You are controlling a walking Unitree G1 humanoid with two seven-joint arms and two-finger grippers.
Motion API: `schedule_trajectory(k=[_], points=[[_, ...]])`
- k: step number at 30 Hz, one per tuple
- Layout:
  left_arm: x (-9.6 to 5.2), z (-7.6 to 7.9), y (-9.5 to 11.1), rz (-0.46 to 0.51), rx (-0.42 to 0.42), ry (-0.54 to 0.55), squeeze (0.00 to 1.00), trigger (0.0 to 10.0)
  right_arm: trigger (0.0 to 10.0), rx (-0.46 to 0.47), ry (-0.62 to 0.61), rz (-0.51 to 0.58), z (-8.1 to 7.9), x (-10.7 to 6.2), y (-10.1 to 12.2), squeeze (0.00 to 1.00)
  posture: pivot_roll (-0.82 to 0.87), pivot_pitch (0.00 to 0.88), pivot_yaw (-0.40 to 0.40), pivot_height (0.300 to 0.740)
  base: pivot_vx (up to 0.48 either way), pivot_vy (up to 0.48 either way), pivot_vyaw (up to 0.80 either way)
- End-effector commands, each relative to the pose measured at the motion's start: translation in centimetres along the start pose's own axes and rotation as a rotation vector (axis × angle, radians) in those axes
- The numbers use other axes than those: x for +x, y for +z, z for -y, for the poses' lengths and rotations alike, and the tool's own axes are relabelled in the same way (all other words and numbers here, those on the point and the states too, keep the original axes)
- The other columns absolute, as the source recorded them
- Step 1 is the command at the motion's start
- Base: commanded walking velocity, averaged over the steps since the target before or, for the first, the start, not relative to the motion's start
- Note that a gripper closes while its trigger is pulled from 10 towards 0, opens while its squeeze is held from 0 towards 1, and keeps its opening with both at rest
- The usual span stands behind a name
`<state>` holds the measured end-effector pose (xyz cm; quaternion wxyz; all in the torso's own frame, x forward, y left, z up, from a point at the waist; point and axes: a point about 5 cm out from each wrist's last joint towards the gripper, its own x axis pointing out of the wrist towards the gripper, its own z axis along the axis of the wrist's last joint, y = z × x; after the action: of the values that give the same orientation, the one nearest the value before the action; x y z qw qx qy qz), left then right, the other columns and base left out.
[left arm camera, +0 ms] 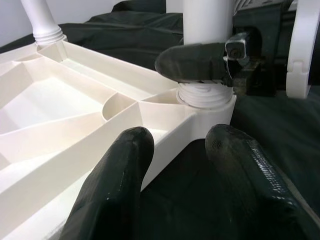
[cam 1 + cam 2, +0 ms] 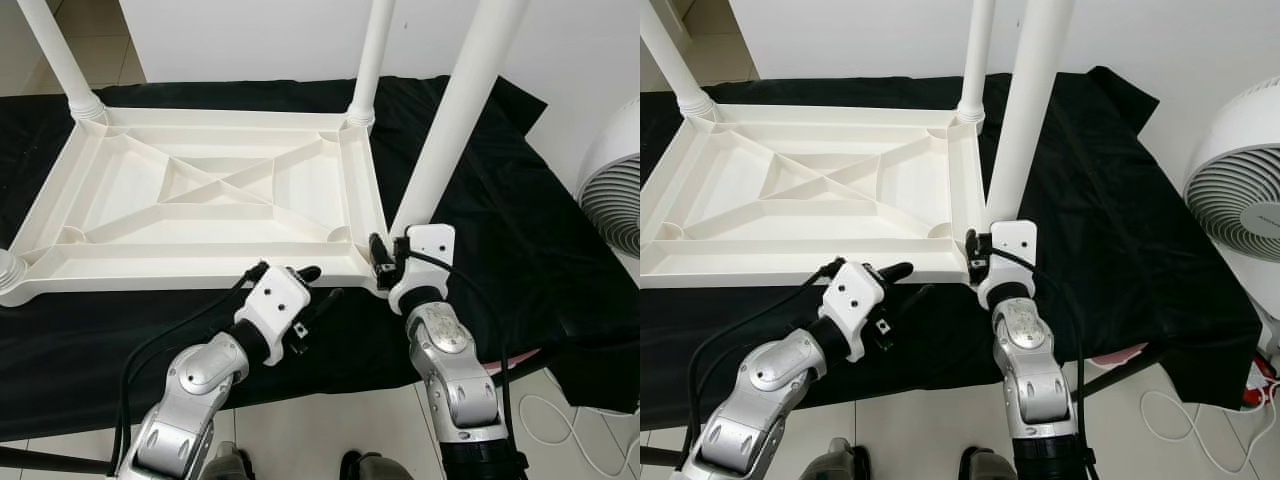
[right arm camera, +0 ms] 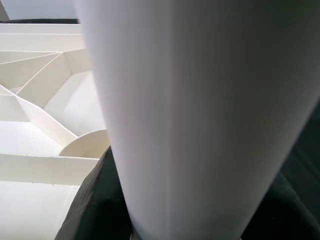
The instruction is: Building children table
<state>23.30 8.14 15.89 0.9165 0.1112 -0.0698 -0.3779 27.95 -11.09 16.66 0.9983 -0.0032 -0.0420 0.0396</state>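
A white plastic table top [image 2: 200, 262] lies upside down on a black cloth [image 2: 500, 230]. A white table leg [image 2: 455, 120] stands upright in the table top's near right corner socket [image 1: 205, 97]. My right gripper [image 2: 384, 258] is shut on this leg just above its threaded base, and the leg [image 3: 200, 115] is close up in the right wrist view. My left gripper [image 2: 318, 285] is open at the front rim, left of that corner, with its fingertips [image 1: 120, 170] apart over the rim and cloth. It holds nothing.
Two more legs stand at the far left corner [image 2: 60, 55] and the far right corner [image 2: 370, 60], and a leg base shows at the near left corner [image 2: 8, 268]. A white fan [image 2: 615, 190] stands right of the cloth. A cable [image 2: 560, 420] lies on the tiled floor.
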Motion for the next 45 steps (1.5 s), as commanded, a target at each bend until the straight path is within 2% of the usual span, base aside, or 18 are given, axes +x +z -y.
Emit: schedule_trajectory(k=[1, 2, 3, 9, 13, 14, 15, 17, 18, 19, 20, 23, 28, 37, 38, 40, 41, 45], points=[[-0.3, 0.1, 0.0, -0.007, -0.010, 0.012, 0.00, 10.0, 10.0, 0.003, -0.052, -0.052, 0.7, -0.4, -1.0, 0.39, -0.02, 0.185, 0.008, 0.740, 0.000, 0.000, 0.00], [-0.3, 0.0, 0.0, -0.008, -0.011, 0.012, 0.00, 10.0, 10.0, 0.008, -0.050, -0.051, 0.7, -0.4, -1.0, 0.93, -0.02, 0.185, 0.008, 0.740, 0.000, 0.000, 0.00], [-0.3, 0.0, 0.0, -0.010, -0.010, 0.012, 0.00, 10.0, 10.0, 0.014, -0.044, -0.049, 0.6, -0.4, -1.0, 1.00, -0.02, 0.177, 0.014, 0.740, 0.000, 0.000, 0.00], [-0.1, -0.1, 0.0, -0.012, -0.001, -0.002, 0.00, 10.0, 10.0, 0.016, 0.011, -0.029, 0.5, -0.2, -0.8, 1.00, -0.01, 0.155, 0.021, 0.740, 0.000, 0.000, 0.00], [0.2, -0.5, 0.2, -0.007, 0.007, 0.000, 0.00, 10.0, 10.0, -0.029, 0.132, -0.034, 0.6, 0.4, -0.7, 1.00, -0.01, 0.142, 0.012, 0.740, 0.000, 0.000, 0.00], [0.2, -0.5, 0.2, -0.005, 0.010, 0.000, 0.00, 10.0, 10.0, -0.045, 0.191, -0.036, 0.7, 0.7, -0.7, 0.00, -0.01, 0.130, 0.008, 0.740, 0.000, 0.000, 0.00], [0.2, -0.5, 0.2, -0.005, 0.010, 0.000, 0.00, 10.0, 10.0, -0.045, 0.191, -0.036, 0.7, 0.7, -0.7, 0.00, -0.01, 0.130, 0.008, 0.740, 0.000, 0.000, 0.00], [0.3, -0.6, 0.2, -0.002, 0.016, -0.003, 0.00, 10.0, 10.0, -0.069, 0.305, -0.042, 0.6, 1.2, -0.6, 0.00, -0.01, 0.124, 0.005, 0.740, 0.000, 0.000, 0.00], [0.3, -0.6, 0.2, -0.002, 0.016, -0.003, 0.00, 10.0, 10.0, -0.069, 0.305, -0.042, 0.6, 1.2, -0.6, 0.00, -0.01, 0.124, 0.005, 0.740, 0.000, 0.000, 0.00], [0.4, -0.5, 0.2, -0.001, 0.019, -0.007, 0.00, 10.0, 10.0, -0.085, 0.397, -0.040, 0.4, 1.4, -0.5, 0.00, 0.00, 0.113, 0.004, 0.740, 0.000, 0.000, 0.00], [0.4, -0.5, 0.2, -0.001, 0.019, -0.007, 0.00, 10.0, 10.0, -0.085, 0.397, -0.040, 0.4, 1.4, -0.5, 0.00, 0.00, 0.113, 0.004, 0.740, 0.000, 0.000, 0.00], [0.3, -0.6, 0.1, -0.006, 0.033, -0.025, 0.00, 10.0, 10.0, -0.164, 0.666, -0.034, 1.0, 2.1, -0.3, 0.00, 0.00, 0.088, -0.001, 0.740, 0.000, 0.000, 0.00], [0.2, -0.7, 0.1, -0.009, 0.049, -0.036, 0.00, 10.0, 10.0, -0.225, 0.816, -0.080, 2.2, 2.9, -0.7, 0.00, 0.01, 0.083, -0.004, 0.740, 0.000, 0.000, 0.00], [0.1, -0.6, 0.2, -0.009, 0.046, -0.033, 0.00, 10.0, 10.0, -0.233, 0.914, -0.105, 2.9, 3.8, -1.3, 0.00, 0.02, 0.083, 0.000, 0.740, 0.000, 0.000, 0.00], [0.2, -0.6, 0.2, -0.008, 0.045, -0.033, 0.00, 10.0, 7.8, -0.239, 0.920, -0.111, 3.0, 4.1, -1.5, 0.00, 0.02, 0.083, 0.000, 0.740, 0.000, 0.000, 0.00], [0.2, -0.6, 0.2, -0.007, 0.044, -0.034, 0.00, 10.0, 7.8, -0.241, 0.923, -0.114, 3.1, 4.3, -1.6, 0.00, 0.02, 0.083, 0.000, 0.740, 0.000, 0.000, 0.00], [0.2, -0.6, 0.2, -0.006, 0.044, -0.034, 0.00, 10.0, 0.0, -0.242, 0.932, -0.117, 3.3, 4.5, -1.7, 0.00, 0.02, 0.083, 0.000, 0.740, 0.000, 0.000, 0.00], [0.2, -0.6, 0.3, -0.005, 0.045, -0.031, 0.00, 10.0, 0.0, -0.246, 0.944, -0.129, 3.6, 4.7, -2.0, 0.00, 0.02, 0.083, 0.000, 0.740, 0.000, 0.000, 0.00]])
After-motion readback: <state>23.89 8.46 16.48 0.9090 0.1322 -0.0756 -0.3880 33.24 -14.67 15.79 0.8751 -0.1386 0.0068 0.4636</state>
